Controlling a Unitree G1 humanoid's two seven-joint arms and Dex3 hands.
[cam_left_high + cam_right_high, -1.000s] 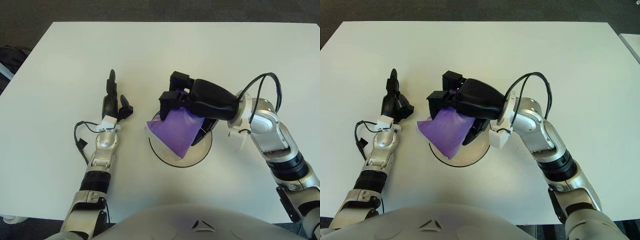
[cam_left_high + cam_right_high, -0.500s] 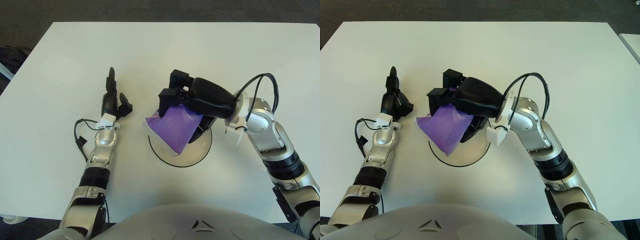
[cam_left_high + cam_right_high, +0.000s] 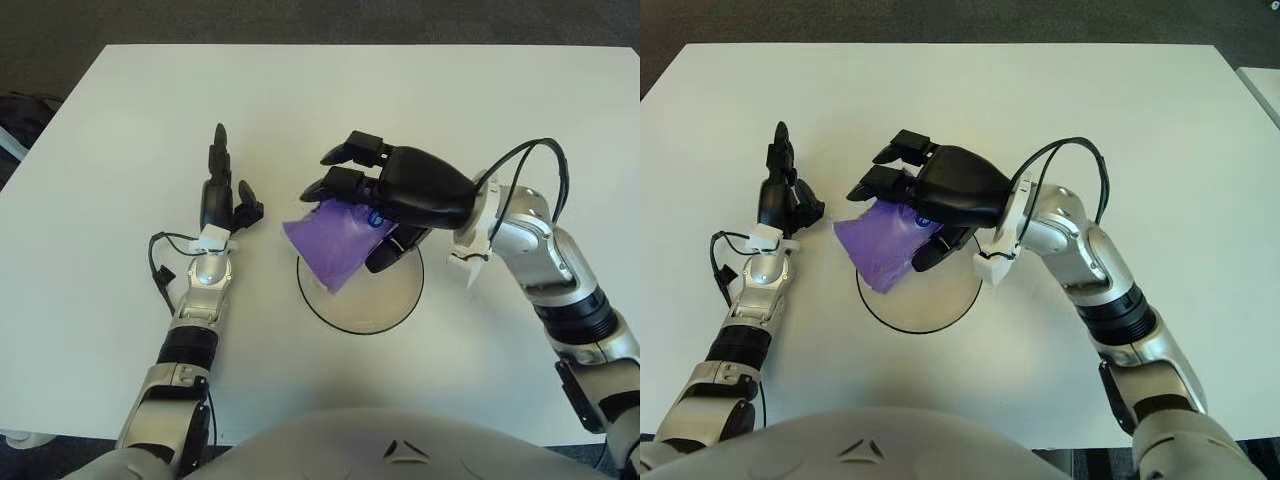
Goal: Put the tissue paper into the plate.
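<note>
A purple tissue pack (image 3: 333,243) is tilted in the air over the left rim of the white plate (image 3: 378,297), partly above it and partly hanging past the edge. My right hand (image 3: 345,210) hovers just above the pack. Its fingers (image 3: 345,152) are stretched out straight and lifted off the pack, and the thumb (image 3: 378,260) points down beside it. The part of the pack under the palm is hidden. My left hand (image 3: 218,195) hovers above the table left of the plate, fingers extended and empty.
The white table (image 3: 400,100) extends all around the plate. A black cable (image 3: 160,270) loops beside my left wrist, and another cable (image 3: 520,165) arcs over my right forearm. The table's front edge is near my body.
My right hand's fingers have uncurled from the tissue pack and lifted. The pack is still in the air over the plate's left rim. My left hand rose slightly.
</note>
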